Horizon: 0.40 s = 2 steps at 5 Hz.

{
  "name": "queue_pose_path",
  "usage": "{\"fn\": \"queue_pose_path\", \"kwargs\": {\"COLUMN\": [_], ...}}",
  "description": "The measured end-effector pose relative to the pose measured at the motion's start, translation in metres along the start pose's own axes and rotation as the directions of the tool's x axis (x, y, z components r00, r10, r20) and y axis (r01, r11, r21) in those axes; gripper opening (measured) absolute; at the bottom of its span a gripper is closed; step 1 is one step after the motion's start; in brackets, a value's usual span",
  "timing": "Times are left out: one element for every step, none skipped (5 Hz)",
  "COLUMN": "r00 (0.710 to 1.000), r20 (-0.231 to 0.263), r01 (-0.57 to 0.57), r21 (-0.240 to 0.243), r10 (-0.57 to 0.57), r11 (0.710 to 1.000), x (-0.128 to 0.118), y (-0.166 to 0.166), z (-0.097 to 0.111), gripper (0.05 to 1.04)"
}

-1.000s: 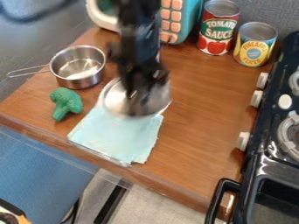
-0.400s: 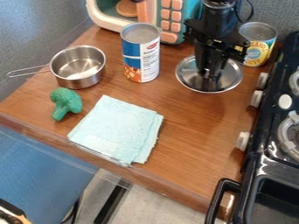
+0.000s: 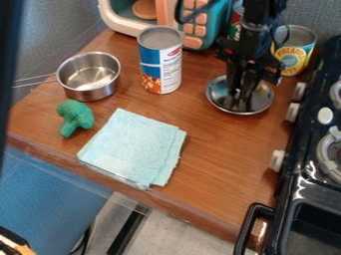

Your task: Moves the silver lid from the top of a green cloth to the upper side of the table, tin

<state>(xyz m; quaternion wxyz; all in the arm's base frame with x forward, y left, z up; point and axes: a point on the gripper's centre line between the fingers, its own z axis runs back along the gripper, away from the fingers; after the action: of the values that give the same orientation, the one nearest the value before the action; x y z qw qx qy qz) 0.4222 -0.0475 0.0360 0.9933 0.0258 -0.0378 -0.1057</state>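
Here's the black two-finger gripper point(image 3: 241, 95), pointing down, and its fingers point(image 3: 232, 82) stand a little apart, a modest gap and no more. Right under it is the round, shiny silver metal lid point(image 3: 218, 95), at the upper right of the view; whether the fingertips touch it, I can't tell.

Now the surface: a brown wooden table point(image 3: 213, 164). Down and left of the gripper, well apart from it, lies the folded pale blue-green cloth point(image 3: 133, 144), nothing on top. Straight left of the gripper stands an upright blue-and-white can point(image 3: 161, 69), and farther left a small stainless-steel pan point(image 3: 90, 88) with a wire handle. Just below that pan sits a green toy broccoli point(image 3: 76, 116).

Behind the gripper, a red can with a green label point(image 3: 236, 22) peeks out, partly hidden by the arm, and to its right is a yellow-and-blue can point(image 3: 291, 56). Behind and to the left, a teal and cream toy microwave point(image 3: 214, 31) with peach buttons, its front open on a round brown piece point(image 3: 144, 9).

To the right, the black toy stove point(image 3: 307, 117) with white knobs. Around the room: grey wall point(image 3: 60, 30) behind, blue surface point(image 3: 47, 199) at lower left, pale floor point(image 3: 180, 229) below.
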Motion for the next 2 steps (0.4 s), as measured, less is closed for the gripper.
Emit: {"fn": "queue_pose_path", "kwargs": {"r00": [0.999,0.999], "r20": [0.028,0.025], "r01": [-0.031,-0.023], "r21": [-0.013,-0.016], "r10": [0.032,0.024], "r11": [0.999,1.000], "x": [0.0117,0.0125], "y": [0.0128,0.0124], "z": [-0.0024,-0.0040], "gripper": [0.284,0.324]}}
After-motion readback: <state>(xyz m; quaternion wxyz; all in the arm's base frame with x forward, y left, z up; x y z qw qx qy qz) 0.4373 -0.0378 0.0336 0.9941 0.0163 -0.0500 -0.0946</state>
